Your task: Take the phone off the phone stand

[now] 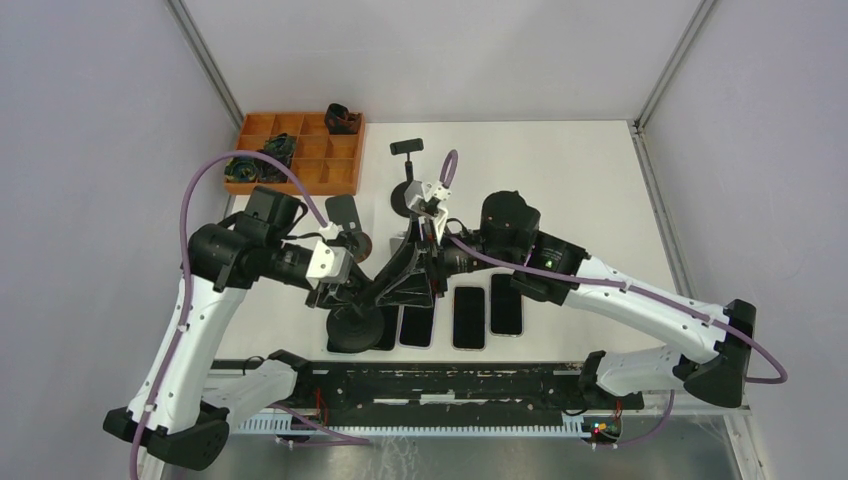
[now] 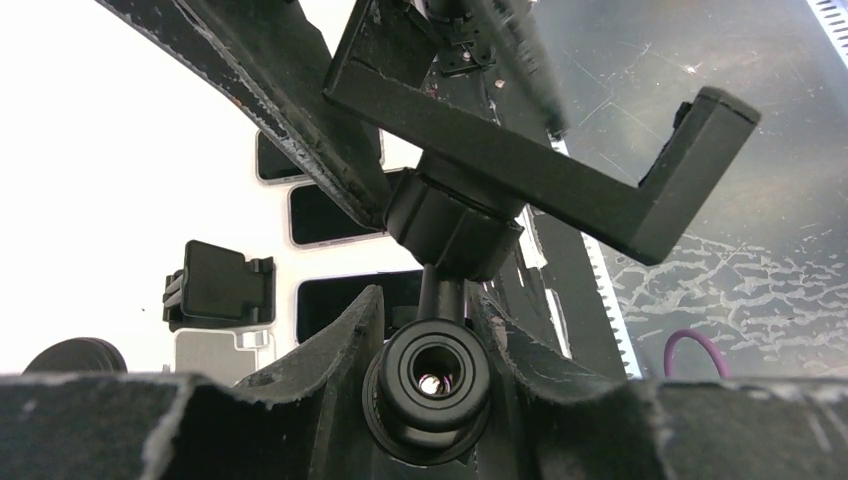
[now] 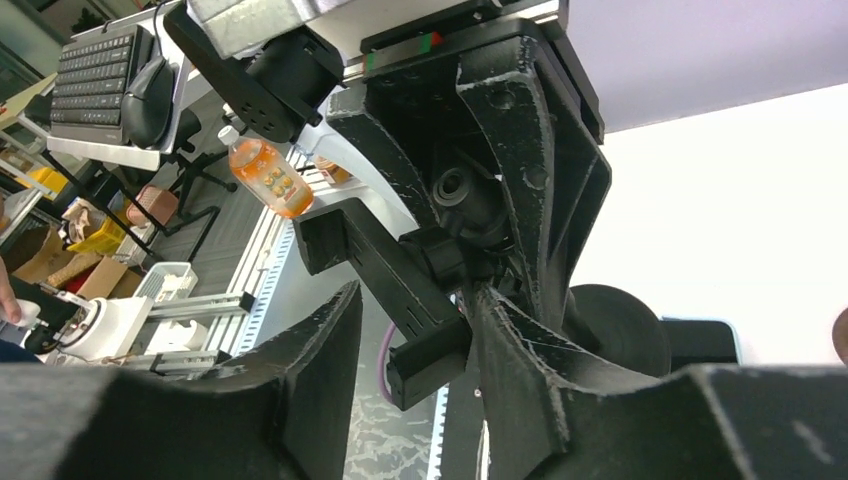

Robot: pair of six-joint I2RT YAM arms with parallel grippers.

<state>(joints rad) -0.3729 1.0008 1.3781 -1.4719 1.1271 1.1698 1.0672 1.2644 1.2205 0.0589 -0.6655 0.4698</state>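
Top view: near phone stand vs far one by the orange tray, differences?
Near stand is held: left gripper on its stem, right gripper around its clamp; far stand stands free. Near stand is held above the flat phones; far stand sits further back. Both black, round-based, clamps empty.

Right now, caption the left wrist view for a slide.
Left gripper clasps black plastic phone stand; dark flat phones lie behind.
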